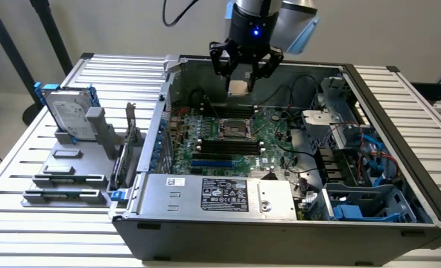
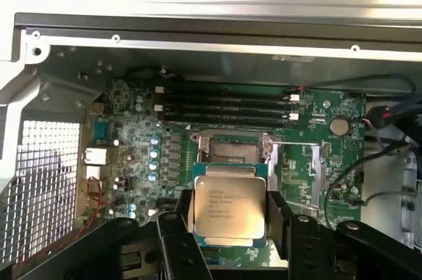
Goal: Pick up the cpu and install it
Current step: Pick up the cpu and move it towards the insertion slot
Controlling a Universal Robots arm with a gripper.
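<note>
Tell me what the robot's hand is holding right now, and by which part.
The hand holds the cpu flat, clamped by two opposite side edges, above the motherboard.

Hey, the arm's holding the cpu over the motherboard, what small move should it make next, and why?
Probably ease the gripper down a little toward the open socket: the cpu is clamped between the fingers, hangs well above the motherboard, and the socket looks empty.
</note>
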